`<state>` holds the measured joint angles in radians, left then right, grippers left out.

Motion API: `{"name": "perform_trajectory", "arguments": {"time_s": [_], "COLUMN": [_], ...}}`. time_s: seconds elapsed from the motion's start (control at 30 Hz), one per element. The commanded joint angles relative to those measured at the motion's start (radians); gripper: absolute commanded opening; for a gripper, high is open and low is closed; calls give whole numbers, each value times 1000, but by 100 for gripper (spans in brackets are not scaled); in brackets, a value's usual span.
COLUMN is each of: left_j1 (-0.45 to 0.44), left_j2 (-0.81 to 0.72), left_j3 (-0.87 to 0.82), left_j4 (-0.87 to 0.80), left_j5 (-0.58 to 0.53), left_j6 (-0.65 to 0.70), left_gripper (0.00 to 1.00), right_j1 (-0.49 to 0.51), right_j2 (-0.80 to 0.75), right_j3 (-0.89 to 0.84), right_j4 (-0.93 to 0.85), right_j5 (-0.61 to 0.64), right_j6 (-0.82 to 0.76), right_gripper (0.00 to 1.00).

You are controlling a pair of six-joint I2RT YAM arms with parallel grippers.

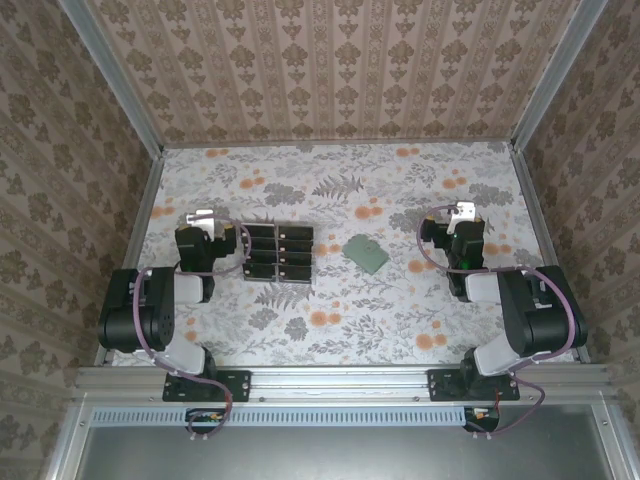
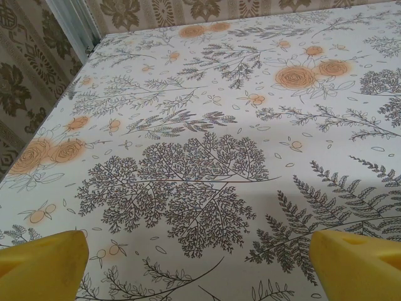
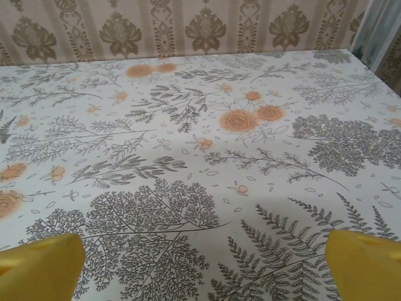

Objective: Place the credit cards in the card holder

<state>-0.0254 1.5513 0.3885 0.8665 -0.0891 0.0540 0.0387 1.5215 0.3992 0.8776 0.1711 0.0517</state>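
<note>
Card holder: black, with slots in close rows, lying just right of the left gripper and slightly behind its fingertips, toward the arm bases. Credit cards: green, flat, skewed, just right of the holder and apart from it, well left of the right gripper. On both grippers the yellow fingers are spread wide, with only bare floral table between them.

Robot lab cell — aluminium frame, wallpaper-print walls, floral tabletop.
</note>
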Motion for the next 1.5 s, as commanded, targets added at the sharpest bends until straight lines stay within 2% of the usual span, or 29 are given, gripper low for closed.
{"name": "perform_trajectory", "arguments": {"time_s": [0.0,0.5,0.63,0.77,0.93,1.03,1.17,1.27,1.37,1.47], "left_j1": [-2,-2,20,21,10,13,12,13,9,-10], "left_j2": [-5,-9,-29,-54,-99,-160,-265,-375,-457,-521], "left_j3": [10,5,-26,-35,-31,-12,18,75,179,234], "left_j4": [14,23,60,56,9,-81,-209,-405,-675,-848], "left_j5": [6,7,-31,-52,-120,-159,-223,-255,-238,-211], "left_j6": [-12,-13,-58,-63,-74,-95,-119,-178,-258,-340], "left_gripper": [100,100,100,100,100,100,100,100,100,100], "right_j1": [-5,-16,-16,-16,-17,-19,-15,9,81,185], "right_j2": [11,8,-27,-172,-331,-394,-399,-386,-357,-300], "right_j3": [4,8,6,42,121,195,296,339,383,417], "right_j4": [-13,-23,-45,-246,-522,-698,-885,-979,-1081,-1151], "right_j5": [-62,-84,-49,-28,-12,-27,-191,-264,-258,-194], "right_j6": [-23,-16,-1,22,168,300,322,316,282,250], "right_gripper": [100,100,100,100,100,100,100,100,100,98]}}
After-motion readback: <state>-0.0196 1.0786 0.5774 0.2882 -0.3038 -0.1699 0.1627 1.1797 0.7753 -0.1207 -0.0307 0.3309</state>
